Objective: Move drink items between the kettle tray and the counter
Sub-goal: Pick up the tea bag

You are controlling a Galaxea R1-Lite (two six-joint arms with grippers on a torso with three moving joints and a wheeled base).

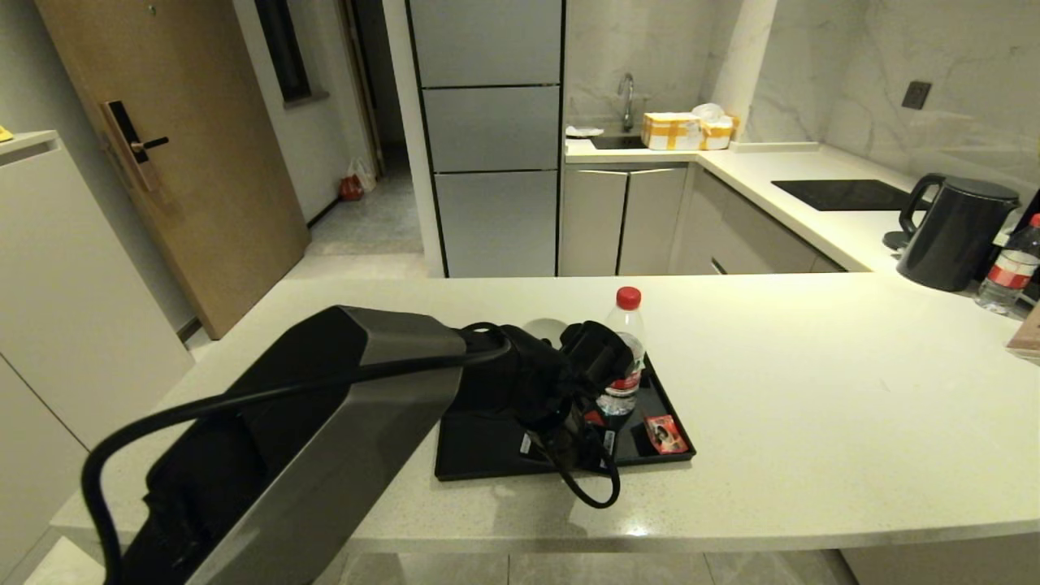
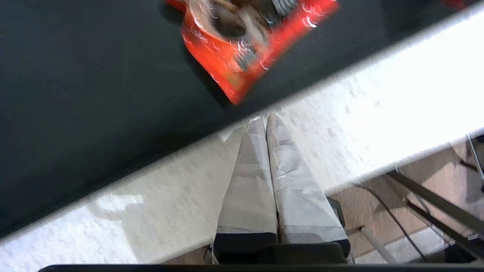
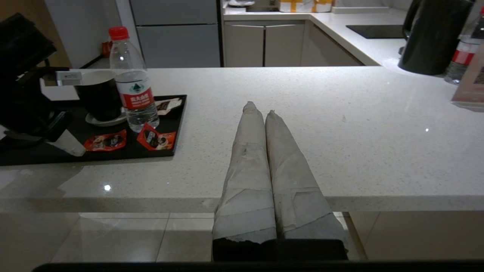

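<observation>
The black kettle tray (image 1: 487,459) lies on the cream counter (image 1: 812,406). On it stand the red-capped water bottle (image 1: 626,341) and a black mug (image 3: 99,99). Two red sachets (image 3: 105,140) (image 3: 157,139) lie along its front part, and a paler sachet (image 3: 168,105) lies behind the bottle. No dark teal sachet shows. My left arm (image 1: 366,382) reaches over the tray. Its gripper (image 2: 263,119) is shut and empty, tips at the tray's front rim, just short of a red sachet (image 2: 249,41). My right gripper (image 3: 259,107) is shut and empty, parked at the counter's front edge.
A tall black kettle (image 1: 955,231) and a second red-labelled bottle (image 1: 1007,272) stand at the far right. A glossy hob (image 1: 845,193) is set in the side worktop. Bare counter stretches right of the tray (image 3: 340,113). A cable loop (image 1: 593,487) hangs from the left wrist.
</observation>
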